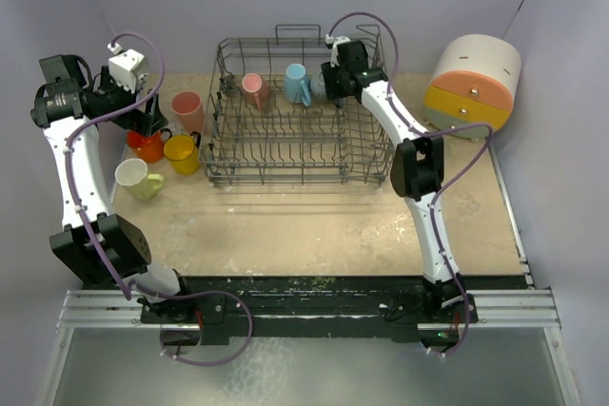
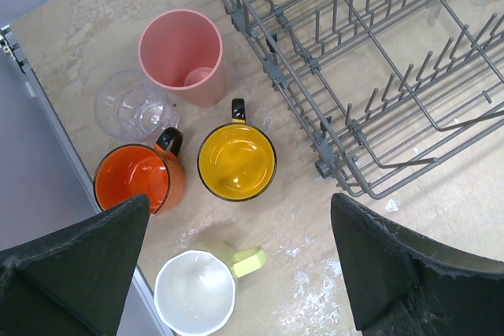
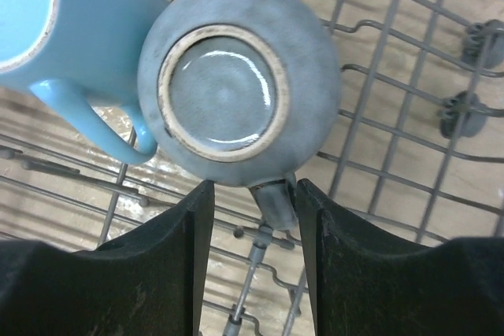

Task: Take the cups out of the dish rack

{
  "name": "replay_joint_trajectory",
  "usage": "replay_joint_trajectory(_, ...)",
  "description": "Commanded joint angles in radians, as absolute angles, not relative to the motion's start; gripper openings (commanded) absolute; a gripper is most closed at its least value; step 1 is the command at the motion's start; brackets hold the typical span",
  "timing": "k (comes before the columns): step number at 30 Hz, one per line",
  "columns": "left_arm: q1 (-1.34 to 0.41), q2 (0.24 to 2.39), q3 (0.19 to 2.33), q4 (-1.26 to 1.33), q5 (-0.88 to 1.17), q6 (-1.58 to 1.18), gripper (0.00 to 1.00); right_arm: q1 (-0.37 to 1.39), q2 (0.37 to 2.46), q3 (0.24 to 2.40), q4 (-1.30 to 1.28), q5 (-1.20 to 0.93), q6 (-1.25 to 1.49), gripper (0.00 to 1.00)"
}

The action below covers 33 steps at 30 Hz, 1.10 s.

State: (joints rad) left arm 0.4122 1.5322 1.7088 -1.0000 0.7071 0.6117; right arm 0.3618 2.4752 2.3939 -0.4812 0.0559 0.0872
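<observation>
The dark grey wire dish rack (image 1: pixel 304 145) stands mid-table. In it are a salmon mug (image 1: pixel 254 89), a light blue mug (image 1: pixel 297 83) and an upside-down grey mug (image 3: pixel 240 92). My right gripper (image 1: pixel 335 78) reaches into the rack's far right part. In the right wrist view (image 3: pixel 254 188) its jaws stand slightly apart on either side of the grey mug's handle (image 3: pixel 276 201), with a gap on the left. Left of the rack stand a pink tumbler (image 1: pixel 188 109), orange mug (image 1: pixel 146 145), yellow mug (image 1: pixel 181 153) and pale yellow-green mug (image 1: pixel 136 179). My left gripper (image 2: pixel 240 204) hangs open and empty above them.
A clear glass (image 2: pixel 130 104) stands between the pink tumbler (image 2: pixel 183 57) and the orange mug (image 2: pixel 134 180). A round white, orange and yellow drawer box (image 1: pixel 473 85) stands at the far right. The table's left edge (image 2: pixel 47 108) runs close to the cups.
</observation>
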Motion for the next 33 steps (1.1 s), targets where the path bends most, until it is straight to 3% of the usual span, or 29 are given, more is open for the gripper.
replay_joint_trajectory(1, 0.416, 1.529, 1.71, -0.965, 0.736, 0.604, 0.99, 0.366, 2.551, 2.465, -0.533, 0.008, 0.071, 0.5)
replay_joint_trajectory(8, 0.416, 1.527, 1.709, -0.963, 0.739, 0.603, 0.99, 0.366, 2.563, 2.43, -0.518, 0.058, 0.092, 0.45)
replay_joint_trajectory(19, 0.416, 1.503, 1.679, -0.963, 0.742, 0.611, 0.99, 0.366, 2.455, 2.405, -0.398, 0.122, 0.102, 0.22)
replay_joint_trajectory(26, 0.416, 1.49, 1.665, -0.965, 0.752, 0.61, 0.99, 0.368, 2.363, 2.361, -0.294, 0.205, 0.053, 0.01)
replay_joint_trajectory(33, 0.416, 1.491, 1.628, -0.946, 0.765, 0.627, 1.0, 0.367, 2.284, 2.349, -0.265, 0.213, 0.047, 0.0)
